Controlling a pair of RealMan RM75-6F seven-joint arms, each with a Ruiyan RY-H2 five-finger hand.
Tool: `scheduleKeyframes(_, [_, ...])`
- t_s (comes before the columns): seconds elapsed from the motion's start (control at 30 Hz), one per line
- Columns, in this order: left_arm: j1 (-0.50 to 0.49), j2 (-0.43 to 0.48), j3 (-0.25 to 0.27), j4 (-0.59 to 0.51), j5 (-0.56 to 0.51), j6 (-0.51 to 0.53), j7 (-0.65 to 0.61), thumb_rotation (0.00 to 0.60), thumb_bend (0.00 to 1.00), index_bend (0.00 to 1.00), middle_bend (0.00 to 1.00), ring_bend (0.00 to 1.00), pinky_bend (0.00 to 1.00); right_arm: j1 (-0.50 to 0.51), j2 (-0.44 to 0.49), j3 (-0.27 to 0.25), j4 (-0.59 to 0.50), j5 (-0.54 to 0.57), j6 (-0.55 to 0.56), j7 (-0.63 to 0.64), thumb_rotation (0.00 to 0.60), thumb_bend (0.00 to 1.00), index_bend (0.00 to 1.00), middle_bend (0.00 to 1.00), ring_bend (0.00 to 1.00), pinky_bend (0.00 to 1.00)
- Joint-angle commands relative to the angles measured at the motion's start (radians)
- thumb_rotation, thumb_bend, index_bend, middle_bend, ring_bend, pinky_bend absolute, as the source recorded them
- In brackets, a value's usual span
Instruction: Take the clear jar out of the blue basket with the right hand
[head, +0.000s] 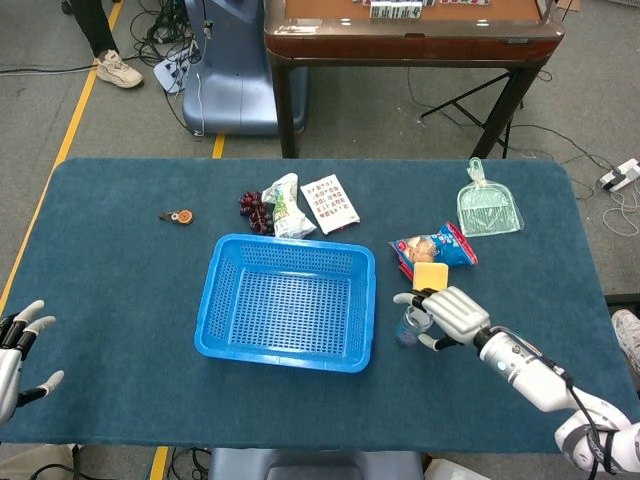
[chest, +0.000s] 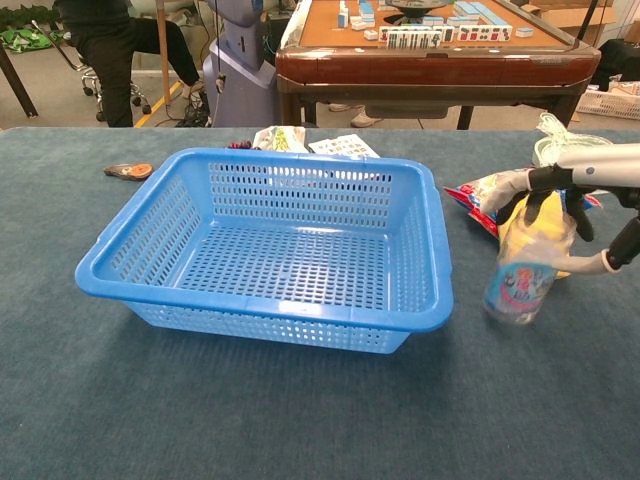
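Note:
The clear jar (head: 410, 325) (chest: 525, 268) stands upright on the table just right of the blue basket (head: 288, 300) (chest: 270, 245), which holds nothing. My right hand (head: 447, 315) (chest: 580, 215) has let go of the jar from its right side, fingers open around the upper part. My left hand (head: 20, 350) hovers open at the table's near left edge, fingers spread; only the head view shows it.
A yellow sponge (head: 431, 276) (chest: 522, 220) and a snack bag (head: 436, 247) lie just behind the jar. A green dustpan (head: 487, 208) sits at the far right. Grapes (head: 255, 210), a wrapper, a card (head: 330, 202) and a small orange tool (head: 178, 215) lie behind the basket.

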Motion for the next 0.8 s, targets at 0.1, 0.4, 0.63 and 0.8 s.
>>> scheduleKeyframes(0.1, [-0.001, 0.0, -0.003, 0.001, -0.001, 0.003, -0.001, 0.6, 0.15, 0.31, 0.14, 0.15, 0.18, -0.006, 0.006, -0.005, 0.006, -0.006, 0.012, 0.004, 0.6, 0.26, 0.01, 0.07, 0.09, 0.32])
scheduleKeyframes(0.4, [-0.004, -0.002, -0.007, 0.007, -0.006, 0.001, -0.006, 0.6, 0.15, 0.31, 0.14, 0.15, 0.18, -0.147, 0.092, 0.008, -0.032, -0.006, 0.274, -0.011, 0.6, 0.26, 0.0, 0.08, 0.06, 0.28])
scheduleKeyframes(0.63, [-0.008, -0.016, -0.01, 0.018, -0.01, -0.002, 0.002, 0.6, 0.15, 0.31, 0.14, 0.15, 0.18, -0.325, 0.106, -0.002, -0.019, 0.016, 0.528, -0.069, 0.6, 0.27, 0.02, 0.16, 0.13, 0.28])
scheduleKeyframes(0.8, [-0.013, -0.021, -0.009, 0.016, -0.002, -0.005, 0.005, 0.6, 0.15, 0.31, 0.14, 0.15, 0.18, -0.439, 0.123, -0.016, -0.037, 0.033, 0.661, -0.087, 0.6, 0.27, 0.08, 0.19, 0.16, 0.28])
